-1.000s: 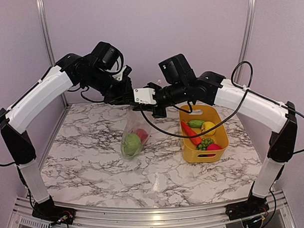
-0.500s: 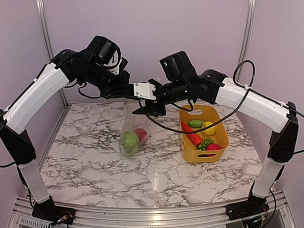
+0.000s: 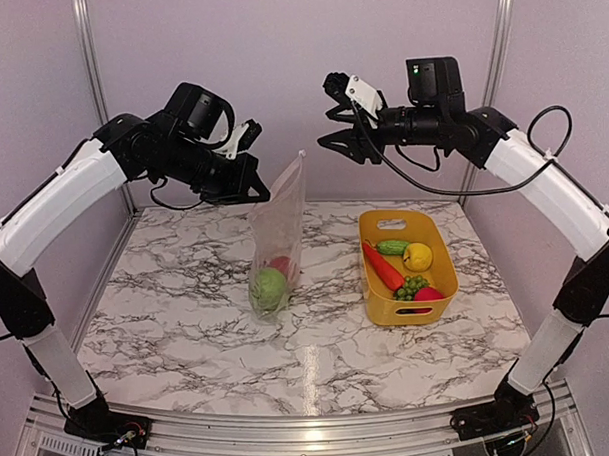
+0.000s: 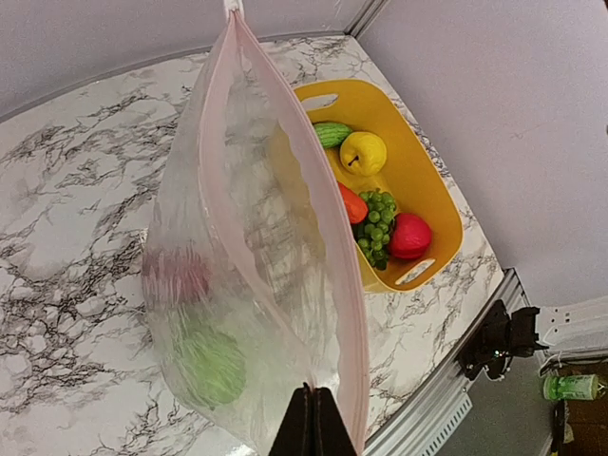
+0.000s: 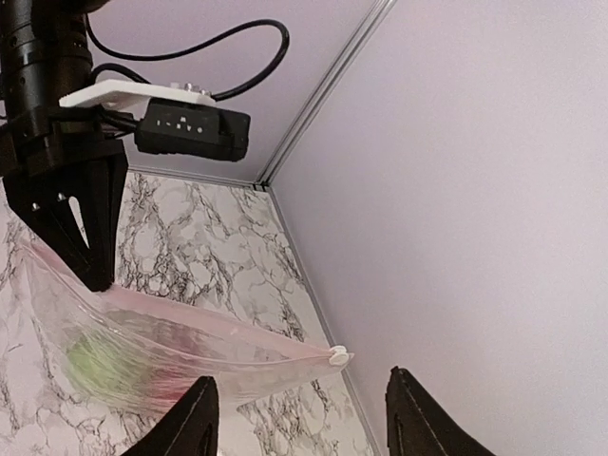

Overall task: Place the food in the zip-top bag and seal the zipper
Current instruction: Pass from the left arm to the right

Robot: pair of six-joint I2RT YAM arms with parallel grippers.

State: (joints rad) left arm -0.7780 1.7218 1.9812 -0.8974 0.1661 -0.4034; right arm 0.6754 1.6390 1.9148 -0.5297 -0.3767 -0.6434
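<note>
The clear zip-top bag (image 3: 280, 221) hangs over the table with a green apple (image 3: 268, 287) and a red apple (image 3: 284, 266) at its bottom. My left gripper (image 3: 255, 193) is shut on one end of its top edge. The pink zipper (image 4: 285, 180) runs away from the left gripper (image 4: 314, 397), its two sides standing apart, and the white slider (image 5: 337, 357) sits at the free end. My right gripper (image 3: 332, 113) hangs open, up and to the right of the bag's raised corner, holding nothing. In the right wrist view the right gripper (image 5: 300, 380) is well clear of the slider.
A yellow basket (image 3: 396, 312) stands right of the bag with a cucumber (image 3: 392, 247), lemon (image 3: 418, 256), red pepper (image 3: 383, 268), grapes (image 3: 412, 284) and a red apple (image 3: 427, 294). The purple back wall is close behind both grippers.
My right gripper opened, let go of the bag's top edge and drew back up and to the right. The bag now hangs from the left gripper alone.
</note>
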